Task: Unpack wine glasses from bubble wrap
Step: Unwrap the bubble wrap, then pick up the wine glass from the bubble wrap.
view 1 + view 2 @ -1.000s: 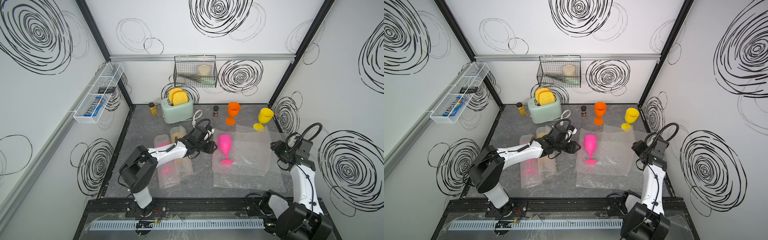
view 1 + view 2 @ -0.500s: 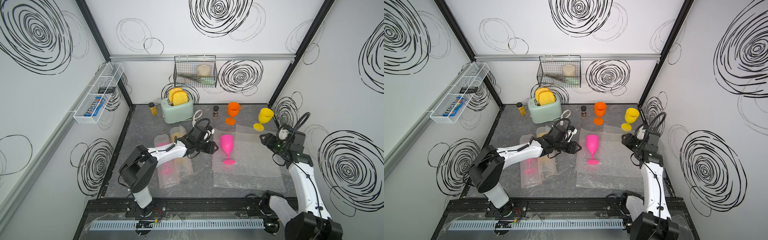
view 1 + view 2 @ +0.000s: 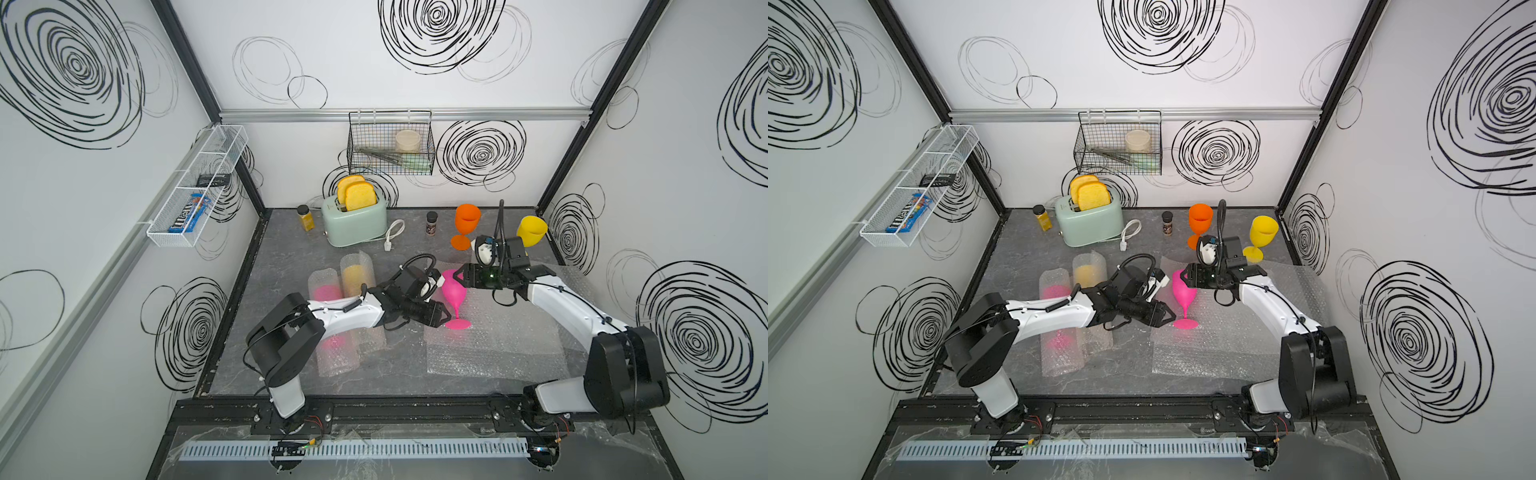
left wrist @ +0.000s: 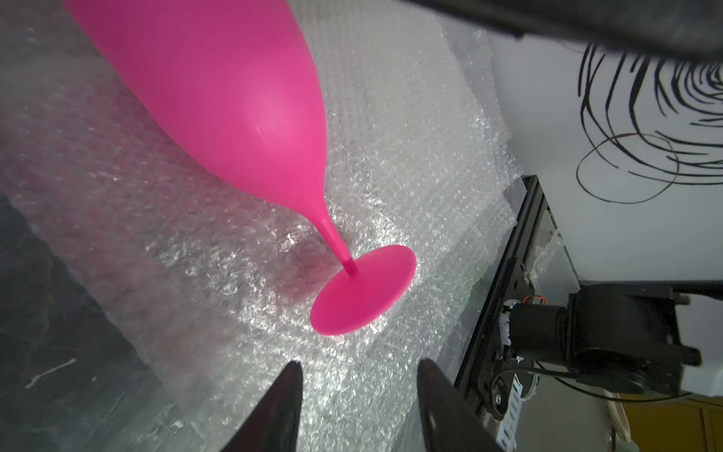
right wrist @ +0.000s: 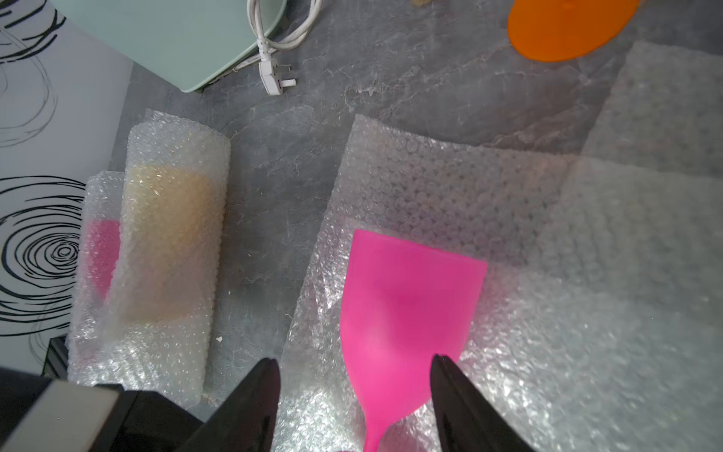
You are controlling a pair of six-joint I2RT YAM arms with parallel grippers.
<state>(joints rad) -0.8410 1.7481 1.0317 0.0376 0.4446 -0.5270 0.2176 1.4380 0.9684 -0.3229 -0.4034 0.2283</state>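
Hot-pink plastic stemmed goblet [image 3: 454, 291] lies bare on the flat clear bubble-wrap sheet [image 3: 507, 345] at the centre of the frame. The change we see looks like an approach: the left gripper [image 4: 359, 364] has moved in toward the foot, fingers spread. The right gripper [image 5: 354, 360] has swung in from the right edge to the bowl, jaws apart and not yet closed. We judge this glass unwrapped, while two bubble-wrap tubes [image 3: 332, 357] wait at centre left. Both arms reach low, converging on the goblet.
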